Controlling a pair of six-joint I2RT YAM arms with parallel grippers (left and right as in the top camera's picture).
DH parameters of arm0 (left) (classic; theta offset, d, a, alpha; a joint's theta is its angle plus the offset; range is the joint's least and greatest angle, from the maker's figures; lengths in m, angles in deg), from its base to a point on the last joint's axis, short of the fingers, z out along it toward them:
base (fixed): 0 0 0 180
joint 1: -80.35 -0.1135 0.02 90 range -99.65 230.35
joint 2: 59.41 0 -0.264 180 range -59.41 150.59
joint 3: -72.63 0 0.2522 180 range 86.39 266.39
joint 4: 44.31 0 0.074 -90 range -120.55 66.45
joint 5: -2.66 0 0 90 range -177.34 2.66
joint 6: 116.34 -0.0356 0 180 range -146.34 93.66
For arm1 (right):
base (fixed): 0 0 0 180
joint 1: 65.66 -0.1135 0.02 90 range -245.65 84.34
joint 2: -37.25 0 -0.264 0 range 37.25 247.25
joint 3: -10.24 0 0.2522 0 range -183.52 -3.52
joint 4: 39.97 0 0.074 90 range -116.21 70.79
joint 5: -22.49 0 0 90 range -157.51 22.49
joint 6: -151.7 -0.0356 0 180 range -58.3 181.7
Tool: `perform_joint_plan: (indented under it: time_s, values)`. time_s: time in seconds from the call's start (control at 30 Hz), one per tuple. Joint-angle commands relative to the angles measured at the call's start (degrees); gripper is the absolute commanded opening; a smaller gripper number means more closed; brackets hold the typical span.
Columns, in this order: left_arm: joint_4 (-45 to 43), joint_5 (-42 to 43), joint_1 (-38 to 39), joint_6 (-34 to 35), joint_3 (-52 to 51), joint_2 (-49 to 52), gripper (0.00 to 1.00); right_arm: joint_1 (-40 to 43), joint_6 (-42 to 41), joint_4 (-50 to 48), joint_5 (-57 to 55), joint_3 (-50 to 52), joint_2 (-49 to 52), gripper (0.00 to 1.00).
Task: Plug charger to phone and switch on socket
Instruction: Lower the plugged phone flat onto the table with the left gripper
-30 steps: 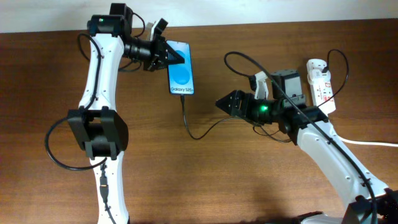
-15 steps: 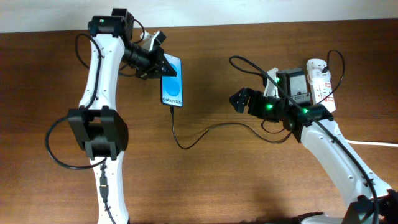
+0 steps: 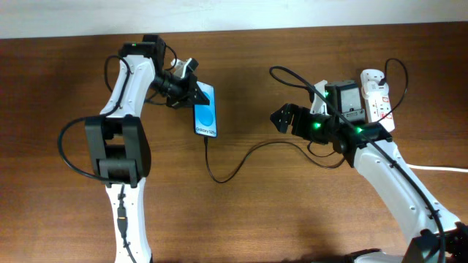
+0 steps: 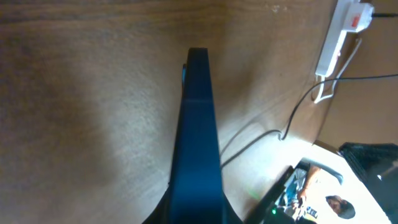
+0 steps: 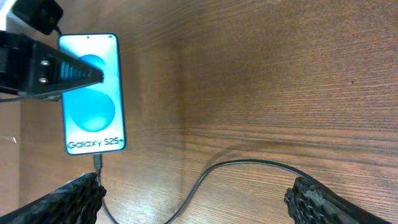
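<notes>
**A:** What is carrying everything?

**B:** A brown wood-grain surface [image 3: 292,219] is filling almost the whole overhead view. A pale strip of wall [image 3: 307,13] is running along the top edge of the frame.

**A:** Where is the phone sitting?

**B:** The phone [image 3: 207,117] is showing left of centre in the upper half, its blue screen glowing upward. The left gripper [image 3: 194,95] is reaching in from the upper left, its jaws clenching on the phone's upper end. The left wrist view is showing the phone edge-on, running up the middle of the frame. Whether it is resting on the wood or hanging just above it, I cannot tell.

**A:** And the charger?

**B:** The charger [image 3: 232,172] is meeting the phone's lower edge with its plug tip. From there it is looping down and curving right across the bare wood.

**A:** What is the right gripper doing?

**B:** The right gripper [image 3: 281,117] is hovering right of centre, pointing left, well apart from the phone. Its jaws are standing wide and released, gripping nothing.

**A:** And the socket?

**B:** The socket [image 3: 378,95] is lying at the far right of the upper half, and a thick white cord [image 3: 439,169] is trailing off the right edge below it. Red is showing on its switches, but whether they are on I cannot tell.
</notes>
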Motion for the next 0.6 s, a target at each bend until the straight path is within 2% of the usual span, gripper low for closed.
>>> perform_joint_plan:
  time_s: [0.0, 0.1, 0.3, 0.57]
  values:
    - [-3.65, 0.79, -0.15, 3.08, -2.82, -0.22, 0.00, 0.20, 0.81, -0.15, -0.79, -1.29, -0.66, 0.98]
    - [-6.56, -2.56, -0.15, 5.62, -5.07, -0.20, 0.00, 0.20, 0.81, -0.17, -0.79, -1.29, -0.66, 0.98]
    - [-8.00, -5.22, -0.15, 5.84, -5.70, 0.87, 0.00, 0.15, 0.83, -0.15, -0.98, -1.29, -0.66, 0.98]
    - [-7.89, -5.09, -0.13, 6.01, -5.73, 4.26, 0.00, 0.15, 0.81, -0.17, -1.20, -1.29, -0.66, 0.98]
